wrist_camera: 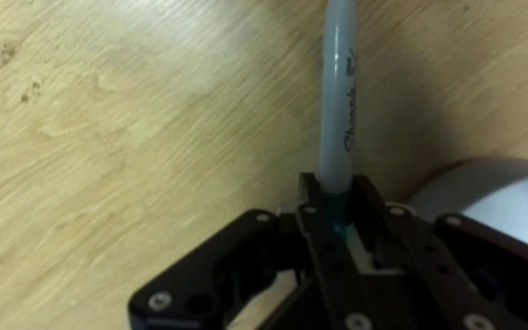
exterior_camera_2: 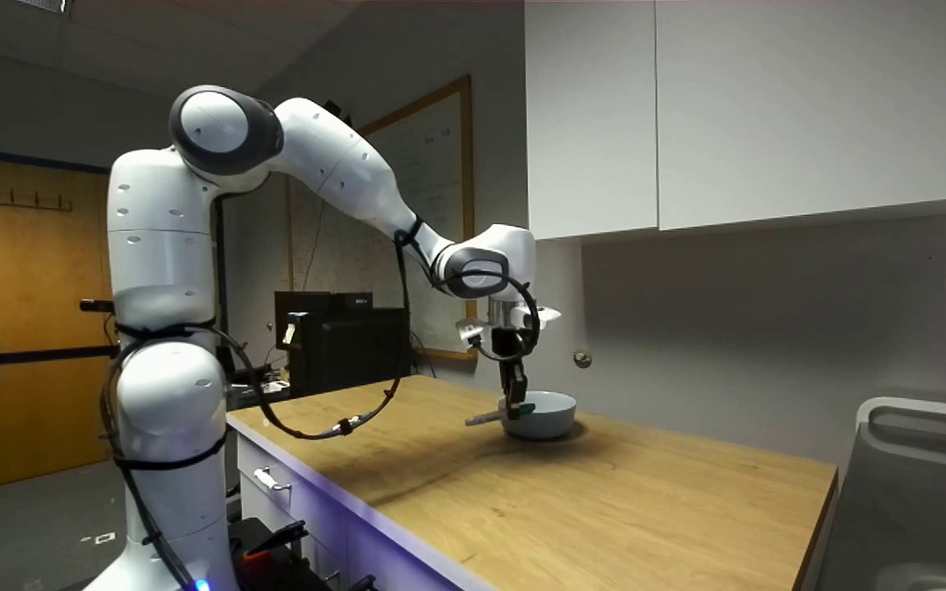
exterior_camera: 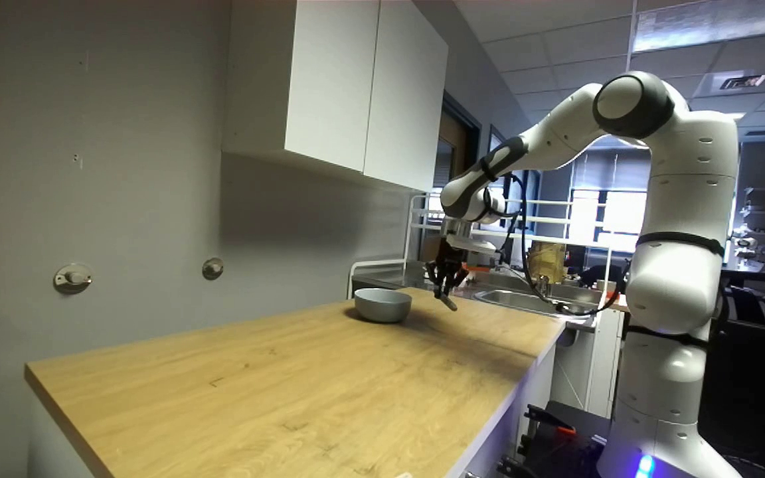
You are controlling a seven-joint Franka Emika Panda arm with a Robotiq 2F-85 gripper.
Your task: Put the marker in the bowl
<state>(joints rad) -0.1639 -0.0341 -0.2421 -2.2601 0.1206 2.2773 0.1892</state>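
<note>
One marker [wrist_camera: 338, 101], grey-bodied with a green end, is gripped between two dark fingers [wrist_camera: 310, 190], which press on it close to the green part. In the wrist view its barrel runs from right of centre up to the top edge of the frame. One grey bowl [exterior_camera: 382, 307] sits on one wood-patterned worktop [exterior_camera: 276, 378], just below the middle of the frame in an exterior view; part of it shows at the lower right of the wrist view. The marker is above the worktop, near the bowl. One white arm [exterior_camera: 678, 285] stands at the right of the frame in an exterior view, with two white cabinet doors [exterior_camera: 333, 86] at upper centre and two round wall fittings [exterior_camera: 72, 278] at the left.
</note>
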